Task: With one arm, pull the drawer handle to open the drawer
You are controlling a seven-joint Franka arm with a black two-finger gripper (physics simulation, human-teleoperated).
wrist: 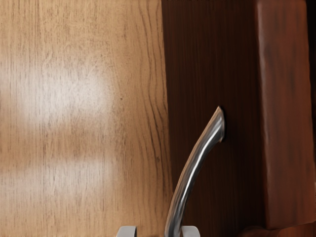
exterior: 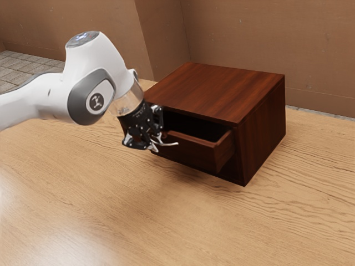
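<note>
One dark reddish-brown wooden cabinet [exterior: 216, 91] stands on the light wood-grain tabletop [exterior: 166, 221], near its far edge. Its single drawer [exterior: 202, 149] is pulled partly out of the cabinet body, toward the exterior view's left, leaving a dark open gap above the drawer front. A curved silver metal handle [exterior: 168, 143] projects from that front. The white seven-joint arm [exterior: 55, 97] enters from the exterior view's left, and its black jaws sit at the handle, just clear of the tabletop.

Wrist view: the handle [wrist: 195, 163] curves out of the dark brown drawer front [wrist: 197, 59] and runs down between two light grey fingertips [wrist: 126, 231]. The jaws stand spread. The handle lies against one fingertip, and a visible gap separates it from the other. The tabletop [wrist: 74, 123] lies beside the drawer front, with soft light patches on its grain. A lighter reddish strip borders the drawer front's other side; which part it belongs to cannot be determined.
</note>
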